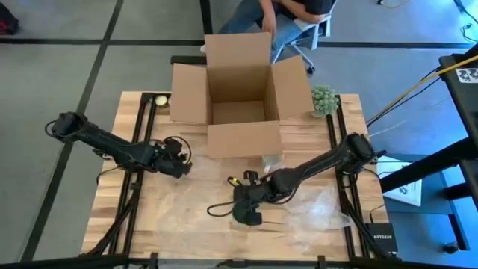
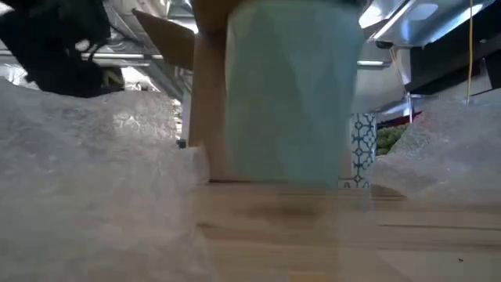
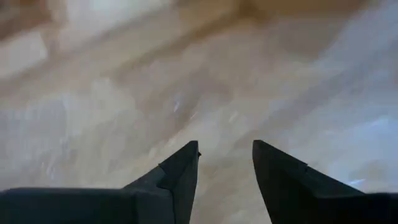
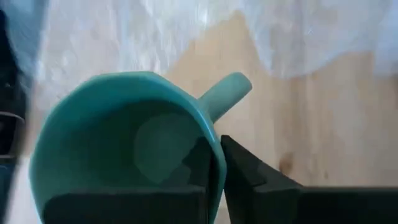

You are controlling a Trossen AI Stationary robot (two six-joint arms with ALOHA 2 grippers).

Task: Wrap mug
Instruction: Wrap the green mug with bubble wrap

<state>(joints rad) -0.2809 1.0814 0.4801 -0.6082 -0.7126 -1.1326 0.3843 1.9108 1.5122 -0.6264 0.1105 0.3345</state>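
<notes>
Wooden table (image 1: 187, 224), slatted top, most of its near half under a sheet of clear bubble wrap (image 1: 187, 205). Open cardboard box (image 1: 237, 93) at the far edge, 4 flaps spread; no print legible on it. Small green plant (image 1: 323, 99) just beside the box's right flap. A person (image 1: 280, 15) sits beyond the table on a chair. On the table at the right, a dark unit (image 1: 382, 239) carries white lettering, too small to read surely.

Right arm reaches in low from the right edge toward the table's middle front. Right gripper (image 4: 214, 165) is clamped on the rim of the teal mug (image 4: 124, 155), 1 finger inside, 1 outside; mug upright, handle pointing away from the fingers.

Left arm stretches from the left edge; left gripper (image 3: 225, 168) hovers over the wrap, fingers parted, holding nothing.
</notes>
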